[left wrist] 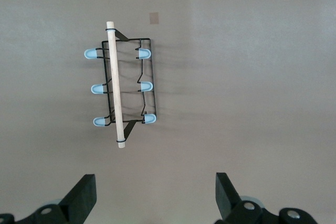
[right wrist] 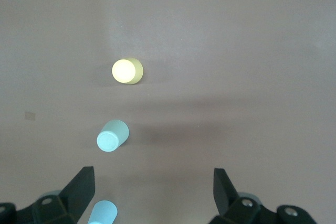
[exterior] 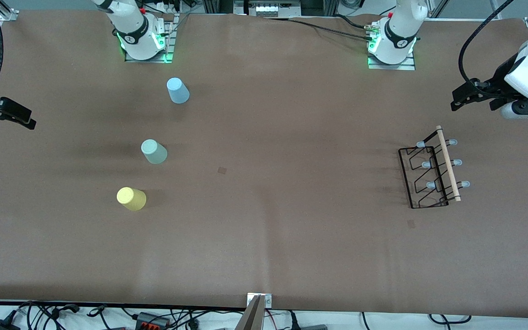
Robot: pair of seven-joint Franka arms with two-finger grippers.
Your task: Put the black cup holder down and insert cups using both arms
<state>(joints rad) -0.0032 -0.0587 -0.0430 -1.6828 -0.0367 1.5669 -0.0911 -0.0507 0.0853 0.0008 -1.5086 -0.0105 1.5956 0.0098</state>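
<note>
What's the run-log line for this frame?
left gripper: open, above black cup holder | right gripper: open, above cups | cups: three, table, none inserted

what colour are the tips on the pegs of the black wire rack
Pale blue tips on the thin black wire rack with wooden rod handle, clearest in the left wrist view.

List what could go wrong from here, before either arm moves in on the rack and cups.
1. The black cup holder is thin wire with a narrow wooden handle; the open left gripper may slip off or tip it.
2. The yellow cup, grey-green cup and blue cup stand upside down and look light, so the open right gripper may knock one over.
3. Cups and rack sit at different ends of the table, so the arms could crowd each other.
</note>
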